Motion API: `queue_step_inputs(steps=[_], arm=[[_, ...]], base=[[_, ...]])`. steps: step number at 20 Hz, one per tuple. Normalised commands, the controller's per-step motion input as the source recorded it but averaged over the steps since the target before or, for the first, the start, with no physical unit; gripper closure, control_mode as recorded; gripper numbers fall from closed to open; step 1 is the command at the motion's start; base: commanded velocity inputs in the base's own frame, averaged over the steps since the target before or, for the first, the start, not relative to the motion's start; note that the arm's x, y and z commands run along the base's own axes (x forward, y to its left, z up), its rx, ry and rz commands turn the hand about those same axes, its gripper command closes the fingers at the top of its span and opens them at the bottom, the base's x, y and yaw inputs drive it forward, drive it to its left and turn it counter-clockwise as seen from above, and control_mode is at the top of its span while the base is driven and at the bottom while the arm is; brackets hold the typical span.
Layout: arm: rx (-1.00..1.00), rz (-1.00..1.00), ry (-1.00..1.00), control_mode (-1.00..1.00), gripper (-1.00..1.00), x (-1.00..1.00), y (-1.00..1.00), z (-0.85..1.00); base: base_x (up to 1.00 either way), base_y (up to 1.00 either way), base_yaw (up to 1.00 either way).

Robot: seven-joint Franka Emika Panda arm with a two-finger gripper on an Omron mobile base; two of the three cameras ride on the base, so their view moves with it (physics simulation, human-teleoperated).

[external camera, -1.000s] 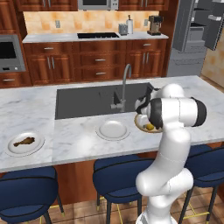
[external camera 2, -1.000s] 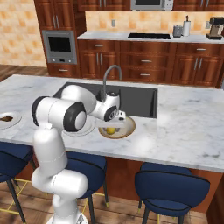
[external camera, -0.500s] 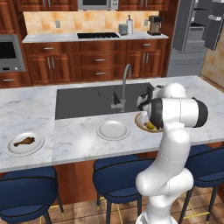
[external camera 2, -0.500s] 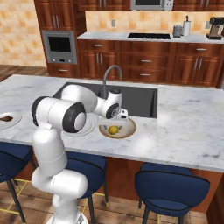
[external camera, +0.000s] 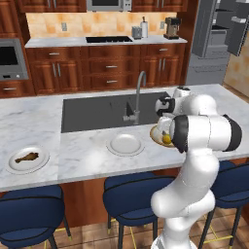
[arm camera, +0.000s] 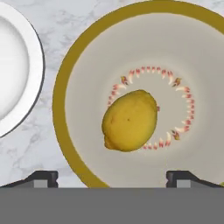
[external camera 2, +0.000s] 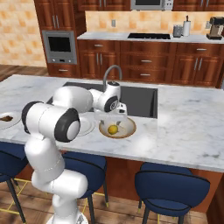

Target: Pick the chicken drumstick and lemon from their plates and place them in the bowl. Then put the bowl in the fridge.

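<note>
A: Where does the lemon (arm camera: 130,120) sit?
B: It lies inside the bowl (arm camera: 87,65), on the pale cream floor, partly over a ring of small red marks painted there. In the right base view the lemon (external camera 2: 113,129) shows as a yellow spot in the middle of the bowl (external camera 2: 127,131), which stands on the marble island counter (external camera 2: 188,131) just in front of the sink (external camera 2: 140,99).

A: And the gripper?
B: The gripper (arm camera: 112,177) hangs directly above the bowl, jaws spread wide and holding nothing; the two dark fingertips (arm camera: 41,177) stand well apart on either side of the lemon and clear of it. From the left base view the gripper (external camera: 166,127) sits over the far part of the bowl (external camera: 156,137).

A: What about the chicken drumstick?
B: The chicken drumstick (external camera: 26,157) rests on its white plate (external camera: 13,166) far along the counter, well apart from the bowl. The other plate (external camera: 125,144) lies bare just beside the bowl, between it and the drumstick's plate.

A: The fridge?
B: The fridge (external camera: 219,39) stands at the back of the kitchen with a door open, past the wooden cabinets (external camera: 112,65). A curved faucet (external camera: 138,95) rises at the sink's near edge, and blue stools (external camera: 138,192) line the counter's front.
</note>
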Motion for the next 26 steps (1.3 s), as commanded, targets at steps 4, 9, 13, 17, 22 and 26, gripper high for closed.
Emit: queue_step_inputs(steps=[4,9,13,17,22,26], arm=[[0.0,-0.07,0.0,-1.0,-1.0,-0.53,0.28,0.38],[0.02,-0.14,0.0,-1.0,-1.0,-0.48,0.36,0.39],[0.07,-0.16,0.0,-1.0,-1.0,-0.47,0.35,0.38],[0.03,-0.18,0.0,-1.0,-1.0,-0.46,0.43,0.2],[0.0,-0.15,-0.04,-1.0,-1.0,-0.44,0.58,0.04],[-0.03,-0.12,-0.09,-1.0,-1.0,-0.36,0.57,0.0]], base=[[0.0,0.0,0.0],[0.0,0.0,0.0],[0.0,0.0,0.0],[0.0,0.0,0.0],[0.0,0.0,0.0],[0.0,0.0,0.0]])
